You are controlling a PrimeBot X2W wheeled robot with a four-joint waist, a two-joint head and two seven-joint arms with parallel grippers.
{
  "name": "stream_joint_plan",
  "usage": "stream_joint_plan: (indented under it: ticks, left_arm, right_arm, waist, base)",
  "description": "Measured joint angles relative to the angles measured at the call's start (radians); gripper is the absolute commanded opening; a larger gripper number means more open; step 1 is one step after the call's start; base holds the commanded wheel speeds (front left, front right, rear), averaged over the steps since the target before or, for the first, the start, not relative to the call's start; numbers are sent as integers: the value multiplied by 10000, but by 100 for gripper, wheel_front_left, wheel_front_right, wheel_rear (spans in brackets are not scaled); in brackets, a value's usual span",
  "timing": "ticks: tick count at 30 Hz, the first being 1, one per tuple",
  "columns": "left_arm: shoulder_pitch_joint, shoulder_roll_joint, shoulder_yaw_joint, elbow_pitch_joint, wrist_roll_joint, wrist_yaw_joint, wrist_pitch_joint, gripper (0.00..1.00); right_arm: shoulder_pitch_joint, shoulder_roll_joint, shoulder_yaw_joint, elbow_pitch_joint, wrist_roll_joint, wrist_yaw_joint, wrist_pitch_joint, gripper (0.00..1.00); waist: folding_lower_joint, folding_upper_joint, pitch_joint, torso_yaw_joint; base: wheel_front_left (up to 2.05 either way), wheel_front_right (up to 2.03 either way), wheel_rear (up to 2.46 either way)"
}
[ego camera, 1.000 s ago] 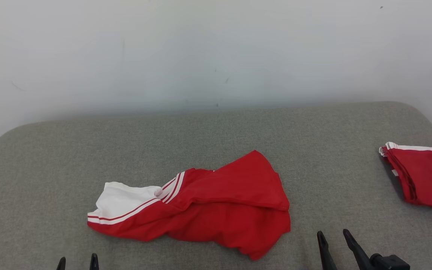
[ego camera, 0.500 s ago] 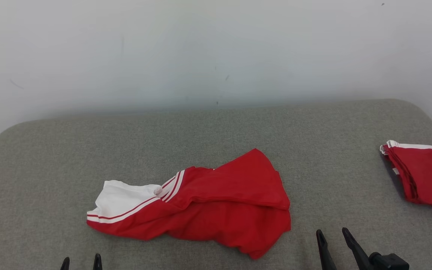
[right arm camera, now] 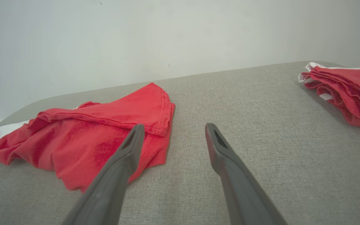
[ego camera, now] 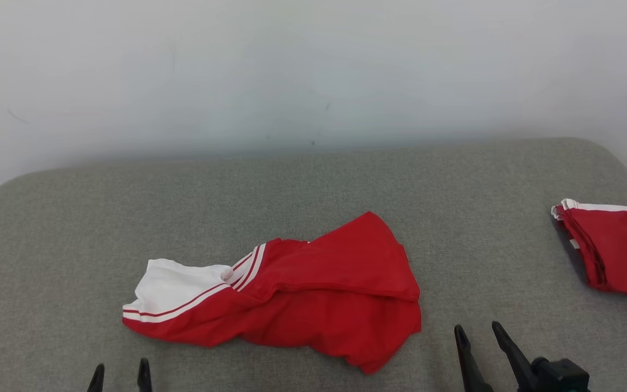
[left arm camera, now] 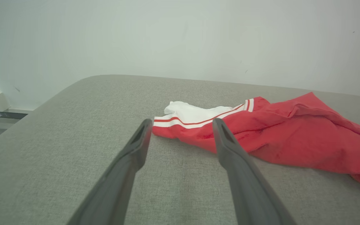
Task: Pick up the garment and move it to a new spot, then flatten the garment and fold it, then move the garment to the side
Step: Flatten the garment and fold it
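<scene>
Hovering low at the near edge of the grey fabric-covered counter (ego camera: 313, 185), my left claw (ego camera: 121, 369) has its jaws spread wide with nothing between them. My right claw (ego camera: 477, 328) is over on the other side, also wide open and empty, fingers pointing up the counter. And there's the garment (ego camera: 313, 294), red with a white striped end (ego camera: 174, 283), lying crumpled in the middle of the counter. The white end lies toward my left, and the red body is bunched and folded over itself toward my right. From my left wrist, the striped hem lies just past my fingertips, not touching. From the head view, the red corner sits near my right claw, with a gap between. At the far right edge, a second red garment (ego camera: 618, 250) rests folded, well apart. Pale wall (ego camera: 313, 65) behind.
</scene>
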Motion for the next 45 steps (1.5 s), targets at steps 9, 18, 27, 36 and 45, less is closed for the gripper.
stream_joint_plan:
  ticks: [9,18,27,36,45]
  left_arm:
    - [-2380,949,-527,2092,-571,-4,355,100]
    - [-5821,2192,-947,3728,-1101,-6,2892,100]
    - [-7235,2876,-1526,4529,-2048,-6,5568,100]
    - [-7392,3177,-1601,4320,-2094,268,6709,100]
    - [-7463,3267,-1638,4149,-2128,798,7814,44]
  right_arm:
    - [-1244,-314,917,-142,151,0,631,100]
    - [-2661,-650,1730,-604,414,0,1348,100]
    - [-3405,-934,2044,-999,514,0,1593,100]
    - [-3447,-934,1992,-1106,499,0,1618,100]
    - [-3981,-1022,2314,-1476,441,0,2380,100]
  waist:
    - [1,1,423,-126]
    - [2,1,1487,-358]
    - [4,2,2688,-723]
    - [2,2,3271,-995]
    - [0,1,3456,-1074]
  base:
    - [0,0,0]
    - [0,0,0]
    - [0,0,0]
    - [0,0,0]
    - [0,0,0]
